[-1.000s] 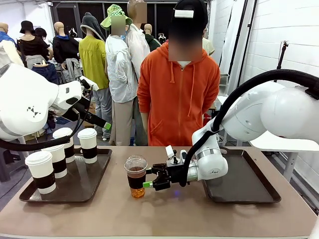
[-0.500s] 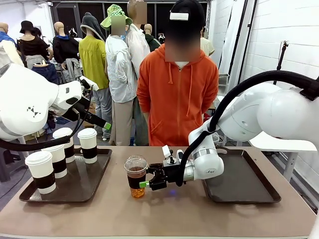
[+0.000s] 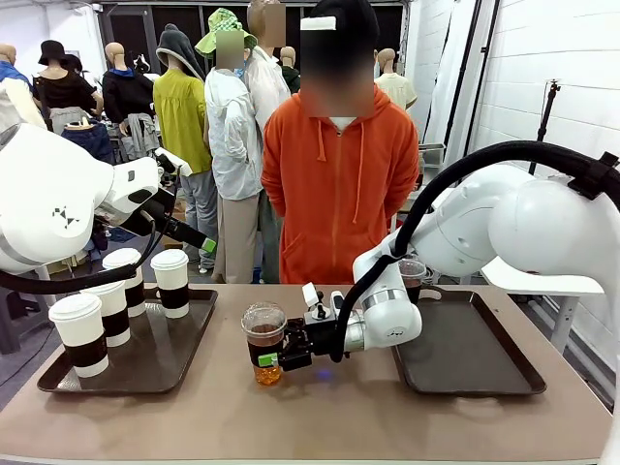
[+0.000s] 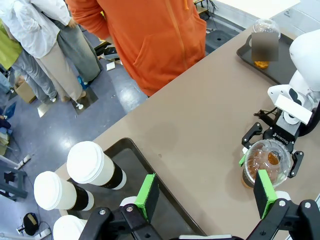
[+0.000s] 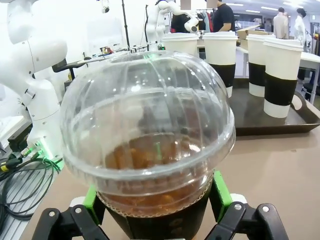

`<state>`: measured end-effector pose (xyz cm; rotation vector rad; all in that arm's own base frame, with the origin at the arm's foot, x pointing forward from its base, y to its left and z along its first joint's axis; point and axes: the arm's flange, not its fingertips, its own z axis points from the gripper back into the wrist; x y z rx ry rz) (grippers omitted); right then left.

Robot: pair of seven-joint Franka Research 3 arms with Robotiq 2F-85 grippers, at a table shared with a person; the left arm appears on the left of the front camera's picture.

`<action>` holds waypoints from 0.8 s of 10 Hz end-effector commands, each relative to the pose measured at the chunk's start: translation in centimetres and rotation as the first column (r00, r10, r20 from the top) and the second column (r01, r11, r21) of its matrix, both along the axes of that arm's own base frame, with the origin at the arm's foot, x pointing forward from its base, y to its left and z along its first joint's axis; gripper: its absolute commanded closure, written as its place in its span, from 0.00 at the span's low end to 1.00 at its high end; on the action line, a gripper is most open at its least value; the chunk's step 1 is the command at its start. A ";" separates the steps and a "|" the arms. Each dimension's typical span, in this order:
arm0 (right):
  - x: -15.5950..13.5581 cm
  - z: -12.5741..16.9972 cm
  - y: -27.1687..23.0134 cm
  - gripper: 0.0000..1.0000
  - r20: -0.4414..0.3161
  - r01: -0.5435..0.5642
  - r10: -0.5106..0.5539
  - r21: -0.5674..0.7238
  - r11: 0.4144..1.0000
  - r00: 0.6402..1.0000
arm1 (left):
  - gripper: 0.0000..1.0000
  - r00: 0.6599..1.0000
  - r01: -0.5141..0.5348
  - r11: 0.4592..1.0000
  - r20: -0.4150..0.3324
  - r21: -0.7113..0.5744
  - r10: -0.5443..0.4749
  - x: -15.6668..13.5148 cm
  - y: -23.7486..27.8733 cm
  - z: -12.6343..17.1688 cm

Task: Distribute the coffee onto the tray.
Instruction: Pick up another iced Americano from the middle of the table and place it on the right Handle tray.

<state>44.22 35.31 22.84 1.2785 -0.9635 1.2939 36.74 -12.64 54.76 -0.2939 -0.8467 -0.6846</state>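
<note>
A clear dome-lidded cup of amber coffee (image 3: 263, 339) stands on the table's middle. My right gripper (image 3: 264, 354) is open, its green pads on either side of the cup's dark sleeve. The right wrist view shows the cup (image 5: 150, 135) close up between those fingers (image 5: 220, 196). Several white lidded cups (image 3: 172, 281) stand on the left tray (image 3: 145, 383). A second clear cup (image 3: 414, 274) sits at the far edge of the right tray (image 3: 475, 358), partly behind my arm. My left gripper (image 3: 199, 240) hangs open above the left tray, with nothing between its pads (image 4: 147, 196).
A person in an orange hoodie (image 3: 339, 194) stands at the table's far side, behind the middle. Bare tabletop (image 3: 320, 417) lies between the two trays. My right arm's elbow (image 3: 387, 315) is raised high above the table's right side.
My right gripper has slid left, and its open fingers now straddle the clear cup. The cup has stayed in place. The person has shifted slightly left.
</note>
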 end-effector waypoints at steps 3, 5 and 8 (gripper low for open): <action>0.4 0.1 0.4 0.22 -0.048 0.015 -0.014 0.026 1.000 0.999 | 0.00 1.000 -0.001 1.000 -0.002 -0.006 0.001 0.0 0.1 0.0; 0.3 0.3 0.2 0.22 -0.039 0.022 -0.020 0.030 0.999 0.999 | 0.00 1.000 -0.001 1.000 -0.002 -0.006 0.001 0.0 0.1 0.0; 0.1 1.6 -0.5 0.22 -0.036 0.011 -0.010 0.046 0.999 0.999 | 0.00 1.000 -0.001 1.000 -0.002 -0.006 0.001 0.0 0.1 0.0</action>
